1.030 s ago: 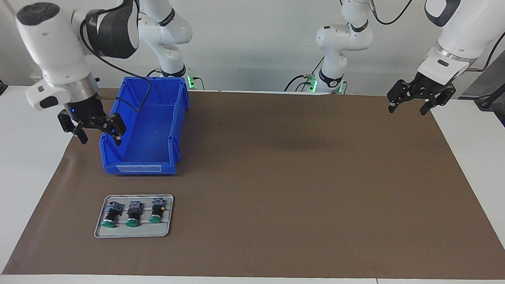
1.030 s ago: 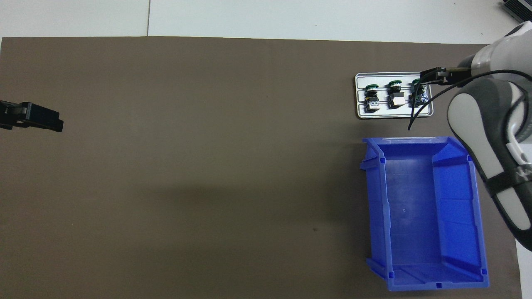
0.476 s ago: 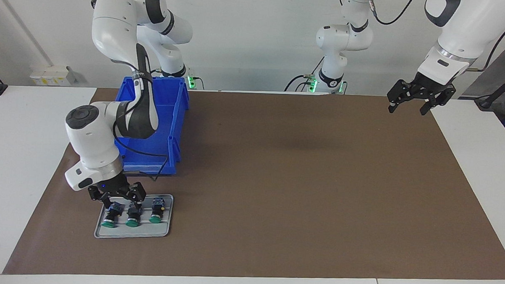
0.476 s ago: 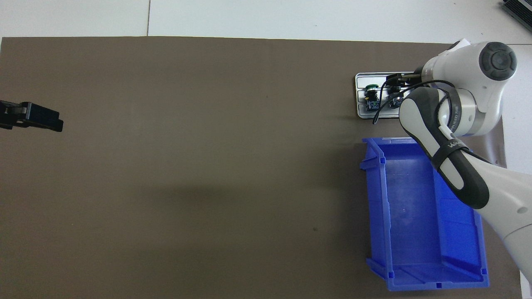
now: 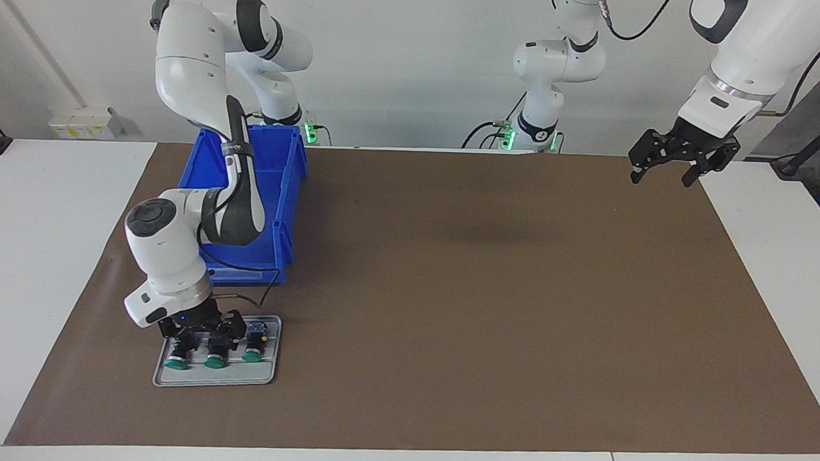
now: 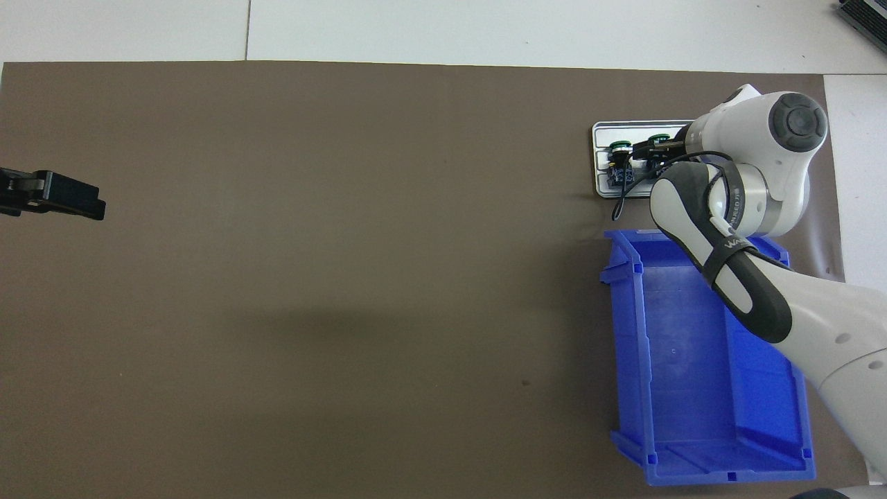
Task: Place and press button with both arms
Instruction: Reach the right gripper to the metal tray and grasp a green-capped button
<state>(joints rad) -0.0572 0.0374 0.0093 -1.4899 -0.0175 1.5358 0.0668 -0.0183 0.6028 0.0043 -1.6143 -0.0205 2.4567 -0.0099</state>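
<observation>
In the facing view, the desk (image 5: pixel 34 245) carries a brown mat (image 5: pixel 489 295) across most of its top. At the right arm's end of the mat, near the edge farthest from the robots, a small grey tray (image 5: pixel 262 375) holds 3 buttons in a row, each lying with its green cap pointing away from the robots. The right arm (image 5: pixel 177 250) bends down over that tray, and the right gripper (image 5: pixel 202 336) sits low on the row, its black fingers (image 5: pixel 174 337) set around the bases of the end button (image 5: pixel 176 353) and the middle button (image 5: pixel 215 352). Whether the fingers press on either one I cannot tell, but they are still spread. The 3rd button (image 5: pixel 254 344) stands just beside the gripper, untouched. A blue bin (image 5: pixel 274 205) sits nearer to the robots than the tray, close to it, with the right arm's elbow passing over it.

Toward the left arm's end, the mat is bare brown. The left arm (image 5: pixel 750 51) waits there, and the left gripper (image 5: pixel 664 172) hangs in the air over that end of the mat, fingers spread wide and holding nothing.
</observation>
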